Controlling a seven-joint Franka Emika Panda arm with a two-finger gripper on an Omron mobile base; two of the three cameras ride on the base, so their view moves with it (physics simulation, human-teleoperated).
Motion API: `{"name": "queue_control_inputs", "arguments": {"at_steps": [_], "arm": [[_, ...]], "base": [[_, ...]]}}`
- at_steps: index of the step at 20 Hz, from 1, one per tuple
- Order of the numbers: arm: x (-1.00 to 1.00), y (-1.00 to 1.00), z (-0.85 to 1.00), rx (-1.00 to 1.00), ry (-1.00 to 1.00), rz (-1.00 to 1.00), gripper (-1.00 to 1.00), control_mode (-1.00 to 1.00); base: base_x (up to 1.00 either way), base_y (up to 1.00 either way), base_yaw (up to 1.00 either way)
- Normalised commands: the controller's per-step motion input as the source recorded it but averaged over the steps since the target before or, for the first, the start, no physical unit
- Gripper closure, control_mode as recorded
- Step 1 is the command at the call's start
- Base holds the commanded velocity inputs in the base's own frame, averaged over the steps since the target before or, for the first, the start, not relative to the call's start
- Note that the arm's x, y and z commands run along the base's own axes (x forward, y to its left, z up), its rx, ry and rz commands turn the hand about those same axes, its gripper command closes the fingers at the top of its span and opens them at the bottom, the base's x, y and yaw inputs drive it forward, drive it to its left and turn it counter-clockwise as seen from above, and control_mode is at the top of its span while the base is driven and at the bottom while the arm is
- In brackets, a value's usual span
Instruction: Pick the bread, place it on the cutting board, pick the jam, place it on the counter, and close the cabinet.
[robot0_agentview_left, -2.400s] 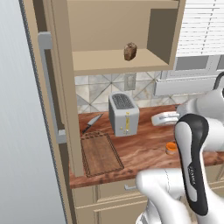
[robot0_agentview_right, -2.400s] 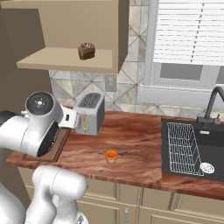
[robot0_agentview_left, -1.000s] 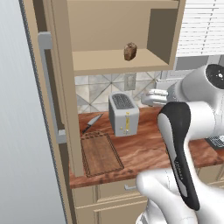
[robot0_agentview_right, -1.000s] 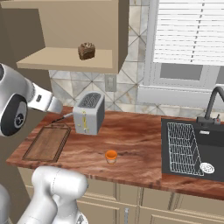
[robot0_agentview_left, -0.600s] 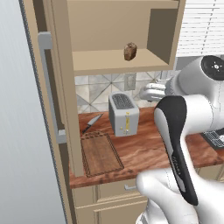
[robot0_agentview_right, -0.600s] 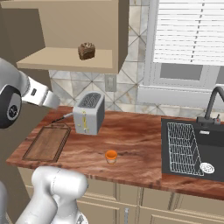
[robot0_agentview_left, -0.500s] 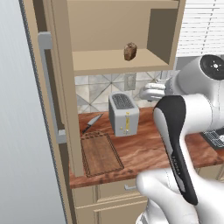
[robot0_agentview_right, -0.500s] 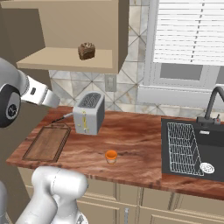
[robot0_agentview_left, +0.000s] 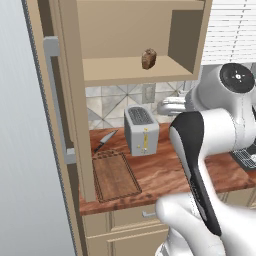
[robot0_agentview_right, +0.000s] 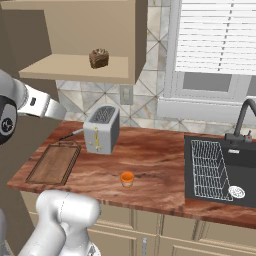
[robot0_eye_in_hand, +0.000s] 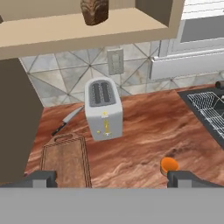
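Orange jam (robot0_agentview_right: 127, 178): one jar; bread (robot0_agentview_right: 99, 58): one lump.

- The tan wall cabinet (robot0_agentview_left: 135, 47) stood open, its shelf bare around the small dark-brown bread lump (robot0_agentview_left: 148, 58).
- The cabinet's open door (robot0_agentview_left: 67, 100) hung out over the left end of the reddish wood counter (robot0_agentview_right: 160, 170).
- A silver two-slot toaster (robot0_agentview_right: 101, 129) stood below the shelf, beside the brown wooden cutting board (robot0_agentview_right: 54, 163).
- The small orange jam jar (robot0_agentview_right: 127, 178) stood alone on open counter.
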Motion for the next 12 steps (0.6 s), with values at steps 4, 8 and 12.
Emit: {"name": "queue_control_inputs", "arguments": {"at_steps": [4, 8, 12], "arm": [[0.00, 0.09, 0.00, -0.06, -0.05, 0.00, -1.00, -1.00], [0.00, 0.07, 0.01, -0.03, -0.02, 0.00, -1.00, -1.00], [0.01, 0.00, 0.10, 0.00, 0.00, 0.00, -1.00, -1.00]], "base": [[0.00, 0.00, 0.00], [0.00, 0.00, 0.00], [0.00, 0.00, 0.00]]}}
